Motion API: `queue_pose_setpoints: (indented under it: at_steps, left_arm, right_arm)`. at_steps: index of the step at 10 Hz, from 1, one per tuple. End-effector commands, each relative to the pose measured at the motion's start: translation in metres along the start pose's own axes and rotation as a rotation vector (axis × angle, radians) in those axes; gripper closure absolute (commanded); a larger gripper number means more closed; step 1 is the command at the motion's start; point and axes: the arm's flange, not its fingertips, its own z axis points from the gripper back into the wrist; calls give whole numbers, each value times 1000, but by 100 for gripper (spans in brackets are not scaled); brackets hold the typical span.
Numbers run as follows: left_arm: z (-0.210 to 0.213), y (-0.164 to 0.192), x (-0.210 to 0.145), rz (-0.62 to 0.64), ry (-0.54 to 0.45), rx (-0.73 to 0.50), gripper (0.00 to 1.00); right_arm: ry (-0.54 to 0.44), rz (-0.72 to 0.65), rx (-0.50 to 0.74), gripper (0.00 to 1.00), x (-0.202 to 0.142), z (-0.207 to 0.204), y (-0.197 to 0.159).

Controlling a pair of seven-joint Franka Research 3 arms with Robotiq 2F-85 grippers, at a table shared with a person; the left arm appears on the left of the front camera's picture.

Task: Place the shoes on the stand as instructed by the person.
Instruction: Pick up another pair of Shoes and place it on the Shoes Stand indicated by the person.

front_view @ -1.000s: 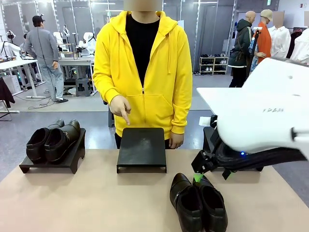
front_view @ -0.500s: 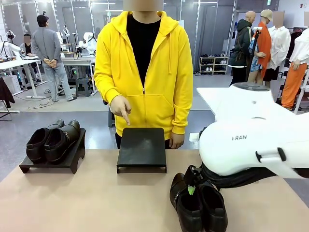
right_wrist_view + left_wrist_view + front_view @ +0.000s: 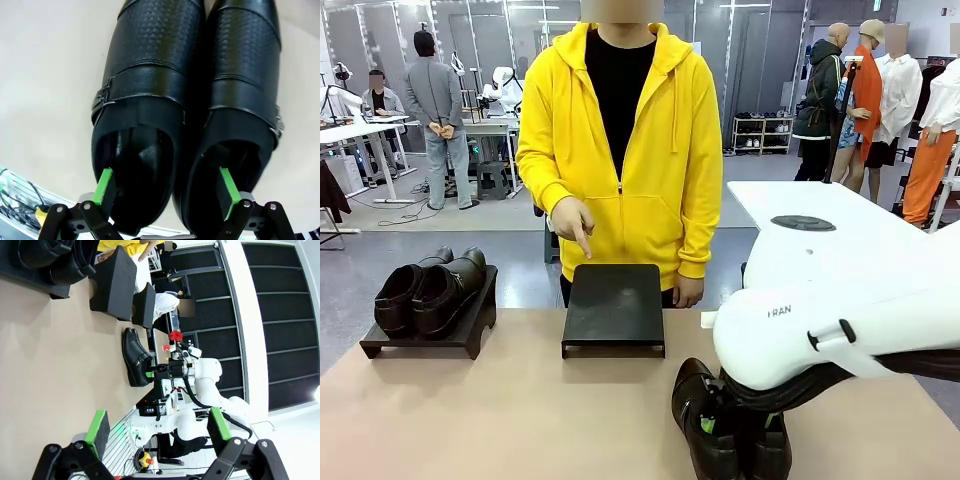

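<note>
End effector (jaws wide) over black shoes.

Glossy black shoes, pebble-grained across the toes; green-padded black fingers; matte black stand; tan desk; person in bright yellow hoodie over black.

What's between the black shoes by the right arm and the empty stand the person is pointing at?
Nothing. In the front view, the stretch from the black shoes to the empty stand is bare table.

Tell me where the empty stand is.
Front view: the empty stand sits centrally at the table's far edge, under the person's pointing hand, right of the loaded stand and beyond the black shoes.
</note>
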Motion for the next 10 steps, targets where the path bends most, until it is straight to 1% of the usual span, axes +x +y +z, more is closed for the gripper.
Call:
queue_pose_setpoints:
  at_steps: [1, 2, 3, 4, 5, 7, 8, 9, 10]
  left_arm:
    - [0, -2, -4, -10, 4, -13, 0]
    - [0, -2, -4, -10, 4, -13, 0]
    - [0, -2, -4, -10, 4, -13, 0]
    - [0, -2, -4, -10, 4, -13, 0]
    - [0, -2, -4, -10, 4, -13, 0]
    - [0, -2, -4, -10, 4, -13, 0]
    - [0, -2, -4, -10, 4, -13, 0]
    - [0, -2, -4, -10, 4, -13, 0]
    - [0, -2, -4, -10, 4, -13, 0]
  right_arm:
    - [-11, -13, -15, 0, -12, -24, -1]
    - [-9, -12, -11, 26, -12, -26, -2]
    - [-1, 6, -19, 60, -13, -27, -2]
    - [1, 9, -22, 86, -14, -26, -2]
    - [-3, -2, -31, 100, -14, -23, -2]
    - [-8, -14, -39, 100, -14, -19, -4]
    - [-11, -21, -40, 98, -13, -18, -5]
    - [-14, -29, -41, 100, -12, -17, -6]
    - [-14, -30, -44, 100, -12, -16, -6]
